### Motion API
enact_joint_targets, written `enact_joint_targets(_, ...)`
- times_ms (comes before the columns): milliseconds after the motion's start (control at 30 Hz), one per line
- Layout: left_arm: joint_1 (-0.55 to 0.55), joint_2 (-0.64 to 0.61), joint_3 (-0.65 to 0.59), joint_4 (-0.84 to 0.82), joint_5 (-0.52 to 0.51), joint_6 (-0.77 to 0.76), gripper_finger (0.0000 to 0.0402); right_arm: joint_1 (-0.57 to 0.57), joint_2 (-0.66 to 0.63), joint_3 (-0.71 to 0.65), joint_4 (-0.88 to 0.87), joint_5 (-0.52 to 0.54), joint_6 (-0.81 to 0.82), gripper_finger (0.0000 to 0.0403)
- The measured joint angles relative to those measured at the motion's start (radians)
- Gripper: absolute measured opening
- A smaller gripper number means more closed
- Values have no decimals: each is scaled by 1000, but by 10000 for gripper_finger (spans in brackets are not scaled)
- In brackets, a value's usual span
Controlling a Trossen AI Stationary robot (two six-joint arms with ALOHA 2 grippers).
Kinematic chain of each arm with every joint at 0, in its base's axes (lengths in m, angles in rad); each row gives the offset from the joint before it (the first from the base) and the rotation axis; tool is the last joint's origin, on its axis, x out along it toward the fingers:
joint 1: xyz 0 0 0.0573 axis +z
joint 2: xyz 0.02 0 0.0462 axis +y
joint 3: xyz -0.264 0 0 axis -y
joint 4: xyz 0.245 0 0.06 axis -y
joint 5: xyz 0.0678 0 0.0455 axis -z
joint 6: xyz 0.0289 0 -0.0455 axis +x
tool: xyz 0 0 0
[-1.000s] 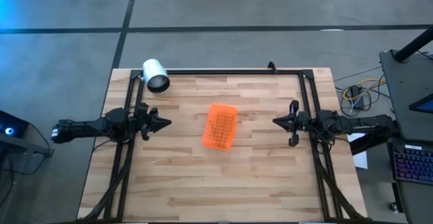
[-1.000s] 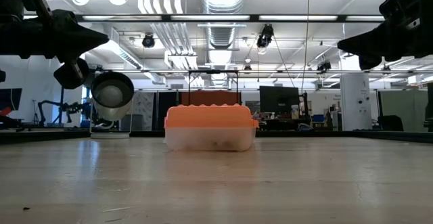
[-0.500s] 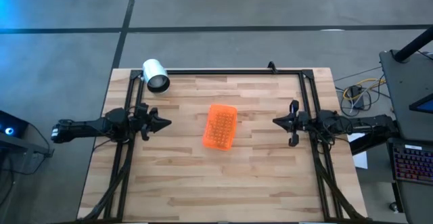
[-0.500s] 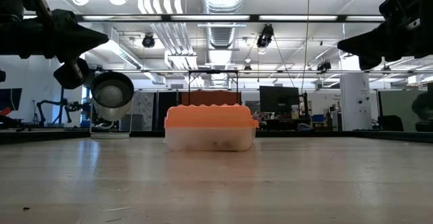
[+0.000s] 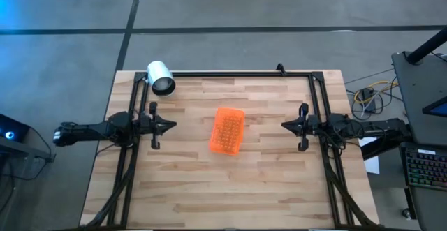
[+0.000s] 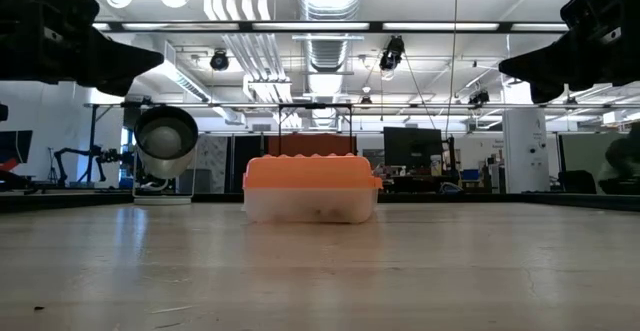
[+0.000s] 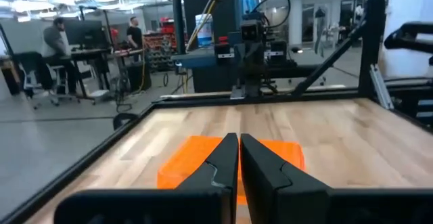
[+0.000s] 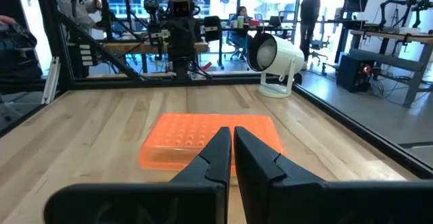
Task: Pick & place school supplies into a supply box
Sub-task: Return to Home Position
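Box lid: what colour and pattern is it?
Bright orange lid, dotted with small bumps; clearest in right wrist view.

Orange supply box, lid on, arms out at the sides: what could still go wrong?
1. The supply box has its orange lid on the clear tray, but no view shows a latch engaged; lifting it might pop it open.
2. The left gripper and right gripper, jaws shut, point at it from opposite sides; a stray forward move could shove it.
3. The white lamp stands close to the left arm; a wide swing might clip it.
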Motion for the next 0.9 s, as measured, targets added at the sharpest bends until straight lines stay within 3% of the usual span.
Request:
enact_joint_targets(300, 34, 0, 0, -18, 62, -50, 2, 0, 0, 0, 0, 0, 0, 13)
enact_joint_targets(900, 39, 5, 0, 2, 65, -64, 2, -1, 0, 0, 0, 1, 0, 13)
